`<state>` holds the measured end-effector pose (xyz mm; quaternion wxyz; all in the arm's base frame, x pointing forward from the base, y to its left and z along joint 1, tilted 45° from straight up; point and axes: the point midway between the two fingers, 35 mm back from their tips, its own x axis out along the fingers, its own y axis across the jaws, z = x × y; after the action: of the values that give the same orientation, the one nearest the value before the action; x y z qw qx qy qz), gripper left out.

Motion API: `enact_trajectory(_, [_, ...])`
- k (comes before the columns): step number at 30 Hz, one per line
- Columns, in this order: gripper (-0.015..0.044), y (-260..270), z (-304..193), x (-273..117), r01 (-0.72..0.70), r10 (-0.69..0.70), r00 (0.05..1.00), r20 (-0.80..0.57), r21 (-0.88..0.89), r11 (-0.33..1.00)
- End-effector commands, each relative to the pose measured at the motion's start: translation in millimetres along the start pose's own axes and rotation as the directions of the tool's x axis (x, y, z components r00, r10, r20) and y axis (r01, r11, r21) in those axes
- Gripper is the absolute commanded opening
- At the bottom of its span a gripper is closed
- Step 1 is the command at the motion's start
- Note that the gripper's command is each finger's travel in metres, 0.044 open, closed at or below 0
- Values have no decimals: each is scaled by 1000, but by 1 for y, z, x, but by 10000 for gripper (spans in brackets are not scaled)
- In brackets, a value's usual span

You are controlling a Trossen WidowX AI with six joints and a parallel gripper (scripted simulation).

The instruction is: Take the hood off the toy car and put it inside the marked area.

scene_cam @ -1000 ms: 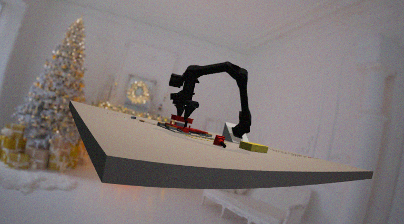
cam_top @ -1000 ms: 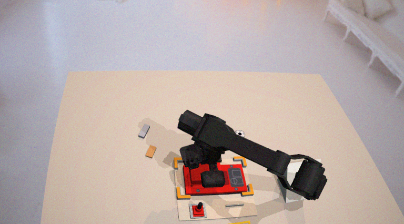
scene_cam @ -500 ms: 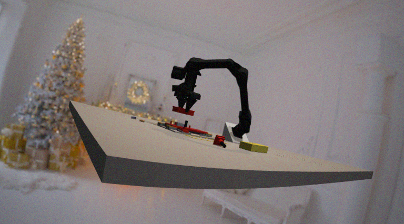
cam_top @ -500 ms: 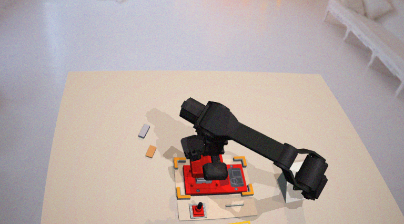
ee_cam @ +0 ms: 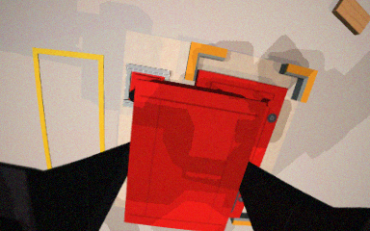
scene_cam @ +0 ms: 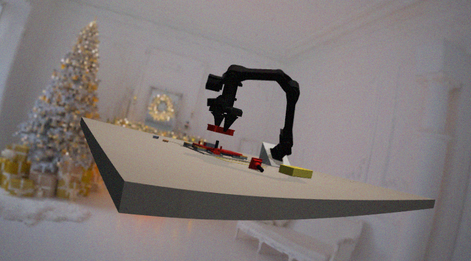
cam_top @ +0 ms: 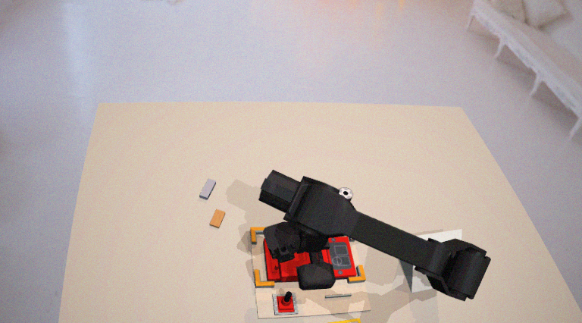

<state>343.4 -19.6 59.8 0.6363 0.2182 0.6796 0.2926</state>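
The red hood (scene_cam: 211,127) (ee_cam: 193,130) is off the car and held in the air, roughly level. My gripper (scene_cam: 222,128) (ee_cam: 186,156) is shut on it, one finger at each long side. The red toy car (cam_top: 349,259) (scene_cam: 227,152) (ee_cam: 277,97) lies below, with a visible gap between it and the hood in the exterior view. The marked area is a yellow outline (ee_cam: 102,111) (cam_top: 345,321), left of the car in the wrist view and cut off at the bottom edge in the top view. The hood is not over it. The arm partly hides the car in the top view.
A red block with a black lever (cam_top: 285,303) (scene_cam: 255,163) stands between car and outline. Orange corner brackets (cam_top: 264,283) (ee_cam: 192,60) surround the car. An orange block (cam_top: 217,218) (ee_cam: 353,15) and a grey block (cam_top: 208,188) lie apart. The yellow outline lies near the arm's base.
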Motion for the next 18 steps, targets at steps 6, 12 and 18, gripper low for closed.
enact_trajectory(6, [0,38,-7,-3,6,-6,1000,-2,5,1000])
enact_trajectory(12, [0,68,-13,-5,-2,2,1000,3,7,1000])
enact_trajectory(18, [0,97,-21,-6,-12,12,1000,7,9,1000])
